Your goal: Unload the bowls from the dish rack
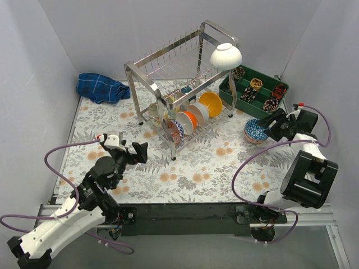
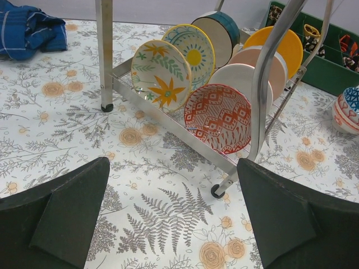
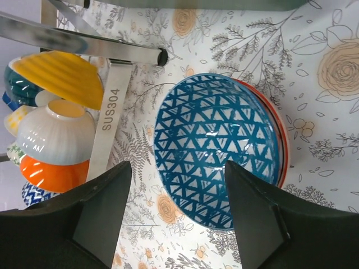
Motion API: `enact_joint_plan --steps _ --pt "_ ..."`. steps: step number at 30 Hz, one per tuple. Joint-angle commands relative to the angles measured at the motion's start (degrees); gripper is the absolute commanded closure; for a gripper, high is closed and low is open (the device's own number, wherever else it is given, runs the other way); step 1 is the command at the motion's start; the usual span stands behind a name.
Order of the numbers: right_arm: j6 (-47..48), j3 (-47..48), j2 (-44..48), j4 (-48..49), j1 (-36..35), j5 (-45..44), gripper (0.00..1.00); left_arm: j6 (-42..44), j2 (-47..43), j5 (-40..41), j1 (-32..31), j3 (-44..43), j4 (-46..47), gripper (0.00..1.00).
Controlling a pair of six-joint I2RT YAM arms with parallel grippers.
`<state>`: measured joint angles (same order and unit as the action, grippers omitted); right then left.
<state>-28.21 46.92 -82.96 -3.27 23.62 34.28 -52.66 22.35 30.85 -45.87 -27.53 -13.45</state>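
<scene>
The right end effector (image 3: 179, 224) is spread wide and holds nothing. It hangs over a blue triangle-patterned bowl (image 3: 216, 151) that sits nested in a red-rimmed bowl (image 3: 284, 148) on the floral counter (image 3: 325, 67), just beside a foot of the dish rack (image 1: 134, 92). The left end effector (image 2: 174, 218) is likewise wide and empty, high over the counter and facing the rack's lower tier, where a red-and-white bowl (image 2: 219, 117), a floral bowl (image 2: 162, 75) and others stand on edge. A white bowl (image 1: 226, 55) rests upside down on the rack's top corner.
</scene>
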Motion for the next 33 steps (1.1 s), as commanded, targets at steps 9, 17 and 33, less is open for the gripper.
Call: enact_joint_plan --steps 9,17,33 --pt "23.88 21.1 8.69 -14.3 -18.06 -11.93 0.18 1.51 0.86 -0.27 0.34 -0.25 -0.26 0.02" --pt "44.36 28.76 11.58 -12.39 -33.89 -31.2 0.13 1.77 1.03 -0.09 0.43 -0.25 -0.26 0.02" --pt "54.21 27.41 16.08 4.95 -34.96 -23.39 0.02 2.57 2.61 -0.88 0.43 -0.16 0.45 0.02"
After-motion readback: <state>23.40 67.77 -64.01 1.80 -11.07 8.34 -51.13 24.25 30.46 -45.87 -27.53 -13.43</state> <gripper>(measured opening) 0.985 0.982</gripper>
